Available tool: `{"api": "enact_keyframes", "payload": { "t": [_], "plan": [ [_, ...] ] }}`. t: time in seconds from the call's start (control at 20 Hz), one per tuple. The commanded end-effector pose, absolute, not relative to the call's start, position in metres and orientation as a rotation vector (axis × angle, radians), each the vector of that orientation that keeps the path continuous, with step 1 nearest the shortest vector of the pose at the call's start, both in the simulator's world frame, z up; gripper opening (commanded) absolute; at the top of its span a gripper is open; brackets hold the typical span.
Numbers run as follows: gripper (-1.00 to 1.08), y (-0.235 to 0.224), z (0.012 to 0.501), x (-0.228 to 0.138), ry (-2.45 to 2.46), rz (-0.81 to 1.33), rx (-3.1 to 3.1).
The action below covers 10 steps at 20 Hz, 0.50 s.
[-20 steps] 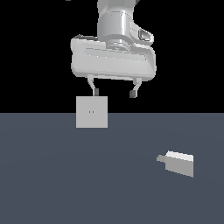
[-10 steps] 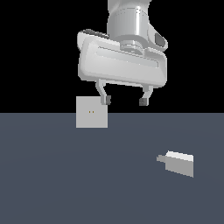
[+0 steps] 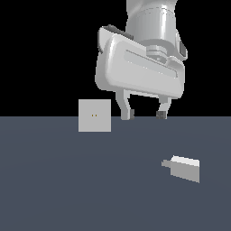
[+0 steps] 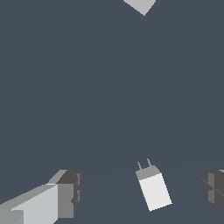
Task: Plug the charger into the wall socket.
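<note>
Shifted toward the exterior view's right since the earlier frame: end effector (image 3: pixel 142 114), fingers spread wide, holding nothing, hovering above the table (image 3: pixel 67 180). Charger (image 3: pixel 184 167): lying on the table at the exterior view's right, untouched, stub pointing toward the wall socket (image 3: pixel 94 115). Wall socket: upright, well apart from charger. Wrist view: charger (image 4: pixel 153 189) between the fingertips (image 4: pixel 68 192).

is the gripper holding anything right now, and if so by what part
Nothing is held. The gripper is open and in the air, its fingers apart with nothing between them. The charger lies on the floor below it, untouched.
</note>
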<state>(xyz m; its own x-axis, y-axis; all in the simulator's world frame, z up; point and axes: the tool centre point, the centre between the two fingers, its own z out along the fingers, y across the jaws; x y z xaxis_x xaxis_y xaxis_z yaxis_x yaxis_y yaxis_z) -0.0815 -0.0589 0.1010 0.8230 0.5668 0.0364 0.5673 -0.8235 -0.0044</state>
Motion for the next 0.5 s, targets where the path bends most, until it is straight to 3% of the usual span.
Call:
{"api": "enact_keyframes", "payload": {
  "t": [0.0,0.45],
  "plan": [
    [1.0,-0.066,0.095,-0.087,-1.001,-0.055,-2.961],
    [1.0,-0.094,0.077,-0.1,-1.234,-0.064,-2.867]
  ]
}}
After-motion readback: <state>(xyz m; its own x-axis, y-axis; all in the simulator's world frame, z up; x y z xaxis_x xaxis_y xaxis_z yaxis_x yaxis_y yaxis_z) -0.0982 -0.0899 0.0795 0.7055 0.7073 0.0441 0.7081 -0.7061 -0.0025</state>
